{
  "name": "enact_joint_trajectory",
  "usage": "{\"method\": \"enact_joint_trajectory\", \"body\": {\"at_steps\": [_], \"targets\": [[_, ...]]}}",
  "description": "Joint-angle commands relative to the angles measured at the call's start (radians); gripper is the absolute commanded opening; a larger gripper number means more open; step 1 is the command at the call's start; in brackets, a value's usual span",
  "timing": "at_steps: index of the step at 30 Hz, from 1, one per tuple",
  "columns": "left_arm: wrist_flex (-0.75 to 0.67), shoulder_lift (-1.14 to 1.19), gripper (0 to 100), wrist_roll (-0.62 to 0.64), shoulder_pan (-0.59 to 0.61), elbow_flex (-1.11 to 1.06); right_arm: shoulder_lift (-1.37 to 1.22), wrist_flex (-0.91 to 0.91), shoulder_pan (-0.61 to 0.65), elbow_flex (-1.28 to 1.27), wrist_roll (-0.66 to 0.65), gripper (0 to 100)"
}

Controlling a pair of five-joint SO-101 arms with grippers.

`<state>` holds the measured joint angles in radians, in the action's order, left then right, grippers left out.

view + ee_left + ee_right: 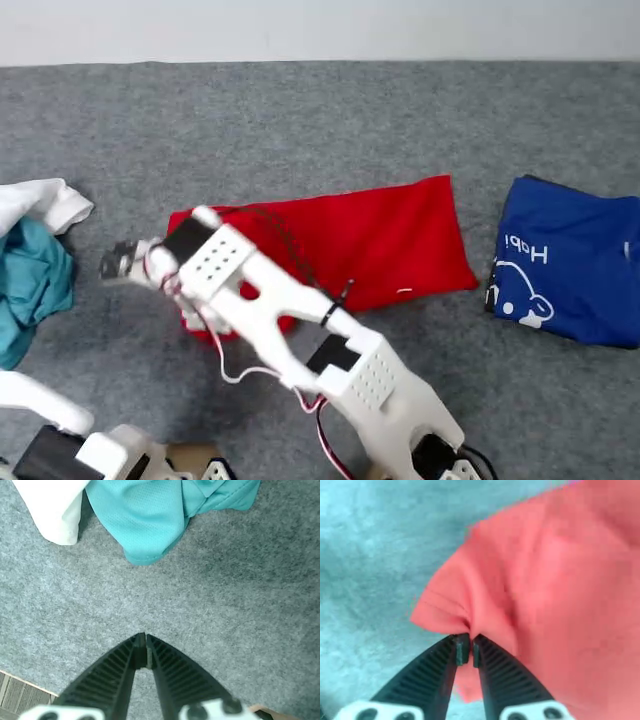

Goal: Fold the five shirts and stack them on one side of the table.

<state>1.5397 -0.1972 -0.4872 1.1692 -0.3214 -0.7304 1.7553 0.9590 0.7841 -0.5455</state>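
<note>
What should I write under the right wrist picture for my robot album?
The right gripper pinches a bit of the red shirt over the grey table.

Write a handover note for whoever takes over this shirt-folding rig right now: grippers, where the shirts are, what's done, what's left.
Right gripper: shut on the red shirt, pinching its edge at the end nearest the heap, mid-table.
Left gripper: shut, empty, over the bare mat near the heap.
Blue shirt: looks folded, at the far side from the heap.
Teal shirt and white shirt: crumpled together at the table edge, unfolded.
Done: blue folded, red partly.
Left: finish red, fold teal and white, stack everything on one side.
</note>
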Motion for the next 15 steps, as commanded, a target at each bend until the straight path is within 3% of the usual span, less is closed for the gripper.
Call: {"method": "enact_joint_trajectory", "body": {"at_steps": [1, 12, 15], "targets": [[-0.014, -0.041, 1, -0.008, 0.000, 0.030, -0.012, 0.039, -0.073, 0.121, -0.034, 1.0], [-0.014, -0.040, 1, -0.009, -0.003, 0.030, -0.249, 0.025, -0.286, 0.371, -0.060, 1.2], [-0.014, -0.040, 1, -0.009, -0.003, 0.030, -0.312, 0.033, -0.308, 0.460, -0.058, 5.8]]}}
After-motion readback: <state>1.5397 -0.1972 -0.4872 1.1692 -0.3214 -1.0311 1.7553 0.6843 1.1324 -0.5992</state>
